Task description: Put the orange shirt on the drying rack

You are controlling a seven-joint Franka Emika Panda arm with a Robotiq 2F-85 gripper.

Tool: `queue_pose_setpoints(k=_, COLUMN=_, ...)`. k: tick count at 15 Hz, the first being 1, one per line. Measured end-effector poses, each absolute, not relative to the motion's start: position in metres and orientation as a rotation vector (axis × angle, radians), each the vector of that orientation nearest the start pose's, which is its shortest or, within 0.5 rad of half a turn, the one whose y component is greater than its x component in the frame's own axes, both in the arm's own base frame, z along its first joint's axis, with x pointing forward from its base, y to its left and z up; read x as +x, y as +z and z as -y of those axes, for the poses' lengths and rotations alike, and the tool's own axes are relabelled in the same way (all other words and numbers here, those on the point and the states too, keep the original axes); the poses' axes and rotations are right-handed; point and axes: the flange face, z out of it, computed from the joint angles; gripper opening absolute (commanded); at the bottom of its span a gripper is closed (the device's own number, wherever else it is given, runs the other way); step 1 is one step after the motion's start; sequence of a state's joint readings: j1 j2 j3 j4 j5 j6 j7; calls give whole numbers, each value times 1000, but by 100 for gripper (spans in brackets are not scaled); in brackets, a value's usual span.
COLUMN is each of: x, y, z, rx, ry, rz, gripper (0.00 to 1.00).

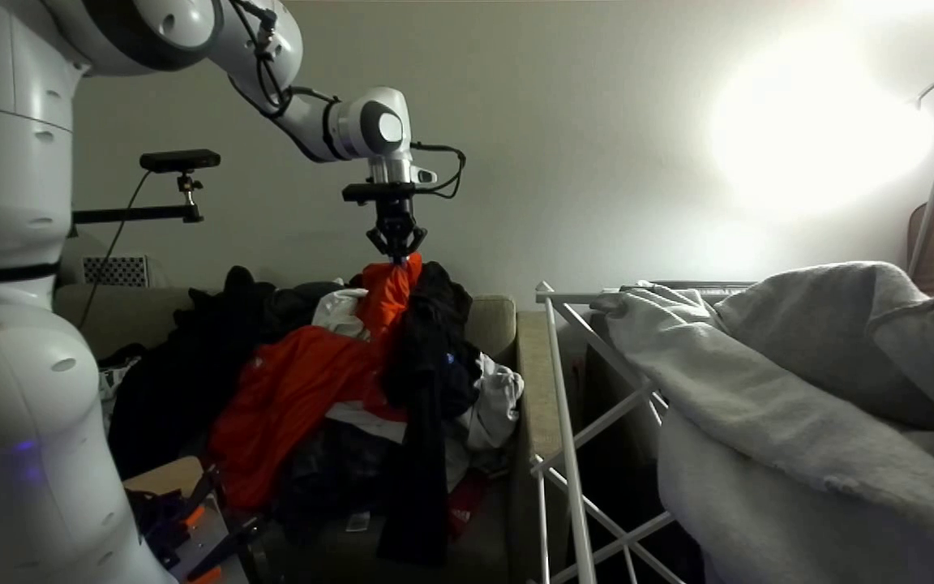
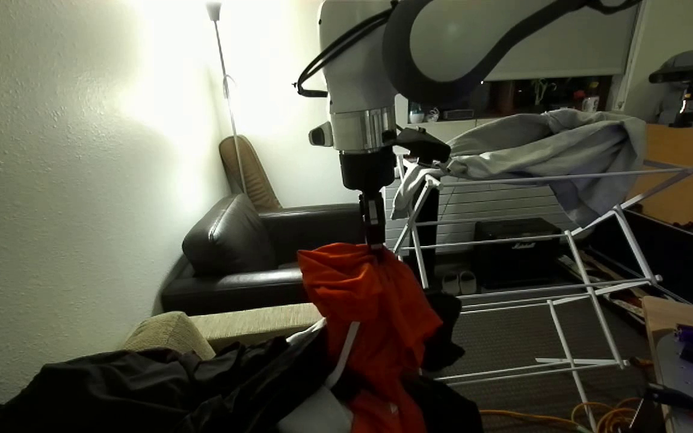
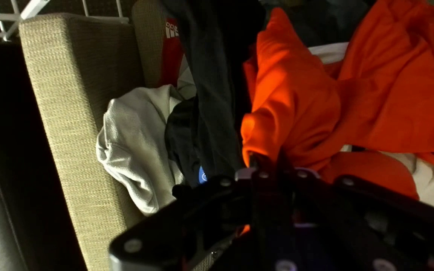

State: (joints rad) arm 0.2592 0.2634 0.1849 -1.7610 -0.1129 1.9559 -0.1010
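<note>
Contact! Pinching a raised peak of the orange shirt (image 1: 297, 397) between the fingers of the gripper (image 1: 399, 259), with folds down among dark clothes (image 1: 183, 381) at left. To the right, drying rack (image 2: 591, 291), nearly whole in an exterior view, merely a corner in the wrist view.

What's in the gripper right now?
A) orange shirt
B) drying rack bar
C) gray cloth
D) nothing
A: in both exterior views the gripper pinches the raised top of the orange shirt, while the gray cloth lies over the drying rack.
</note>
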Motion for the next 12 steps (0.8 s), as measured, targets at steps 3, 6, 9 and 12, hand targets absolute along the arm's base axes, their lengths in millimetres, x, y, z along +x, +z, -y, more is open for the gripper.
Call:
queue_pose_setpoints(k=3, x=562, y=429, z=-247, rx=-3101, ry=94, rz=859, gripper=1)
queue_pose_setpoints(k=6, x=547, y=443, z=-246, rx=-3134, ry=89, rz=776, gripper=1)
queue_pose_setpoints(k=9, x=523, y=457, z=-253, rx=-3174, ry=77, rz=667, gripper=1)
queue_pose_setpoints(k=12, x=492, y=469, z=-267, rx=-3213, ry=65, rz=542, gripper=1)
